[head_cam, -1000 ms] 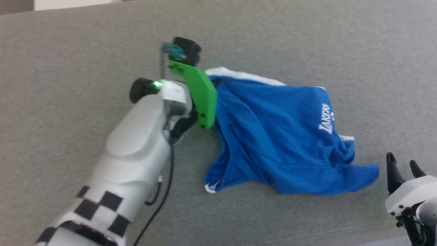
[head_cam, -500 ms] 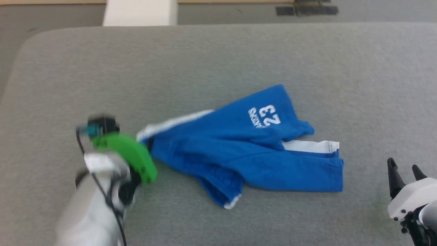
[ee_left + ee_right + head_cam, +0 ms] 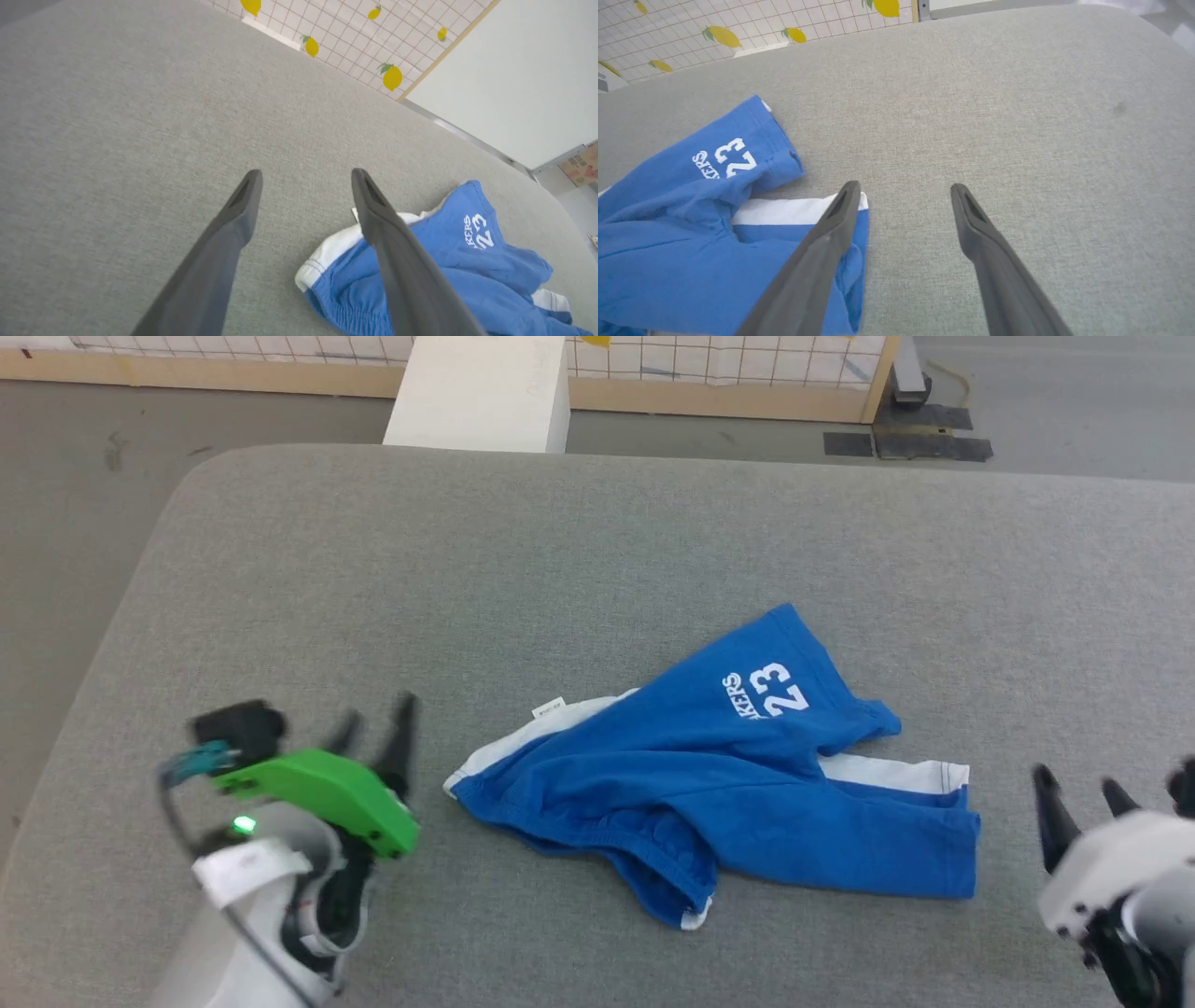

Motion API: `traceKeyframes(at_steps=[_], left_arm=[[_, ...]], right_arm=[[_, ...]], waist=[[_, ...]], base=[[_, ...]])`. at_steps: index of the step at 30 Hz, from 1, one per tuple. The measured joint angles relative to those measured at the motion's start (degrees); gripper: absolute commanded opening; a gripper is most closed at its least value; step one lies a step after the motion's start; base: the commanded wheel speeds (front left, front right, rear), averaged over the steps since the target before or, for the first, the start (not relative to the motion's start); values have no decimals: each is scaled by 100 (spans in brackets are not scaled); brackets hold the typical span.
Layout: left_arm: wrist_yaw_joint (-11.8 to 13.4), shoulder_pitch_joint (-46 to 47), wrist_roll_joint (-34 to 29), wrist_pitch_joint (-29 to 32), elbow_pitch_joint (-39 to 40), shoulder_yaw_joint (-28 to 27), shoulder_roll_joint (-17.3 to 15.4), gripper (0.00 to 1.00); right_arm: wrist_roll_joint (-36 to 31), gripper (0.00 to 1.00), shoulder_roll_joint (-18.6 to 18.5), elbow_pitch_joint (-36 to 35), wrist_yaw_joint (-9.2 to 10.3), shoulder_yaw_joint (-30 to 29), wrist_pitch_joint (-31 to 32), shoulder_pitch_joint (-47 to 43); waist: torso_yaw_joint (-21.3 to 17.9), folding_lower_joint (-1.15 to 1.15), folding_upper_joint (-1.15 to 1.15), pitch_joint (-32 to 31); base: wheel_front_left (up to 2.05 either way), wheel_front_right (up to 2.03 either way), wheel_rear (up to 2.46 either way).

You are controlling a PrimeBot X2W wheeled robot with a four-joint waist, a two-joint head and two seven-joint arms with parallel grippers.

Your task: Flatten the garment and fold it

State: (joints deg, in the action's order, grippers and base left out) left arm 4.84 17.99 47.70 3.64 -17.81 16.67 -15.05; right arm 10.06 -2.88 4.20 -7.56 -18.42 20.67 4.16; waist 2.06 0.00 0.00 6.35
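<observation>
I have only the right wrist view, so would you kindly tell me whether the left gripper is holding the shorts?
Observer: No; the left gripper is open, beside the waistband end of the shorts, gripping nothing.
Operator: Thank you. How does that waistband lie?
Observer: The waistband is bunched and curved, not flat.
Operator: Is there anything else at that end?
Observer: A small white label sticks out by the white trim.
</observation>
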Motion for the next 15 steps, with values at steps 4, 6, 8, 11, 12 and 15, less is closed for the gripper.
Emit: traceKeyframes(at_steps=[4,6,8,11,12,15], left_arm=[[88,-147,-758,-1132,198,-9,-223,100],[137,-253,-1076,-1537,233,36,-270,100],[152,-338,-1263,-1763,335,-25,-248,100],[181,-400,-1551,-1819,598,-224,-123,100],[180,-418,-1662,-1820,715,-324,-57,100],[131,-480,-1926,-1837,904,-543,149,100]], right_arm=[[-186,100,-1,-70,0,380,207,427],[-300,100,0,-46,0,601,363,693],[-441,100,0,60,0,828,552,1003],[-717,100,3,353,0,1079,899,1414],[-792,100,3,444,-1,1133,1000,1516],[-1102,100,-1,742,-1,1245,1347,1800]], waist=[[46,0,0,57],[82,0,0,104],[130,0,0,176],[202,0,0,301],[227,0,0,340],[330,0,0,474]], base=[[0,0,0],[0,0,0],[0,0,0],[0,0,0],[0,0,0],[0,0,0]])
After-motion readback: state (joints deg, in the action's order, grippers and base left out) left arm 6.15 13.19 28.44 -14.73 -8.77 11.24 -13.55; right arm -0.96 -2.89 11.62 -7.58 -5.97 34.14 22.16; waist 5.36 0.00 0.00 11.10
